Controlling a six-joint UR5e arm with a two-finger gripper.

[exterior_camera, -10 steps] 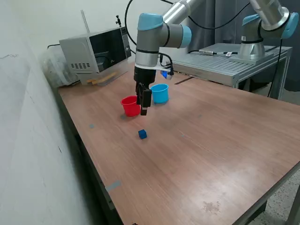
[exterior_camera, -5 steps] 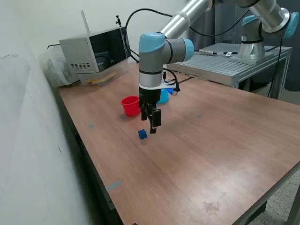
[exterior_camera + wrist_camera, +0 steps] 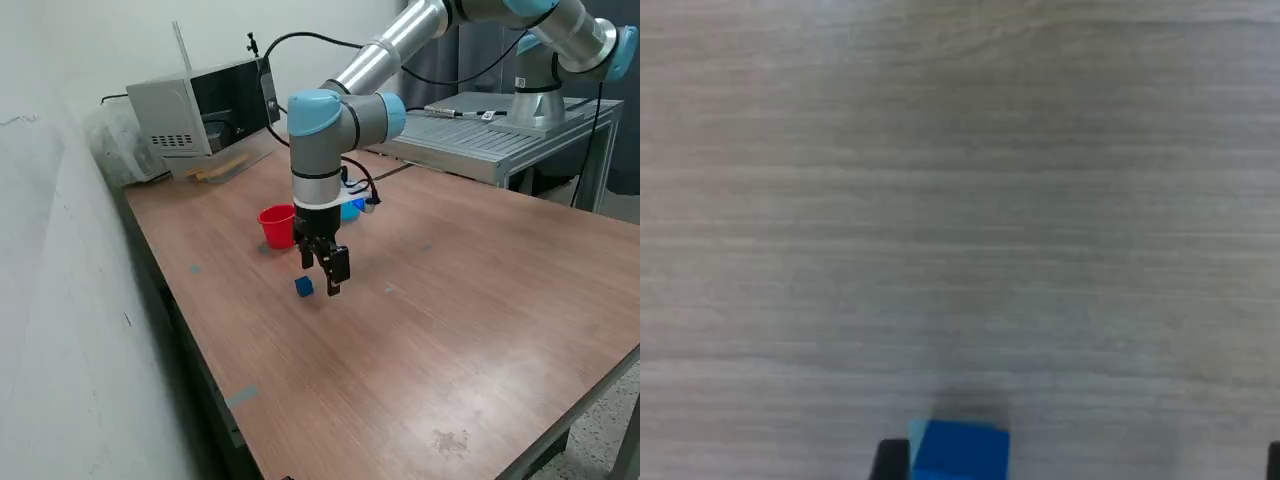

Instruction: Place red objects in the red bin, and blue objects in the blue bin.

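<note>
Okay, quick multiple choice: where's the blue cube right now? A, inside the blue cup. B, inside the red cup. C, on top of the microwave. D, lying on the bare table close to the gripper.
D: the blue cube lies on the wooden table, just to the exterior view's left of the gripper, with the red cup farther back.
</note>
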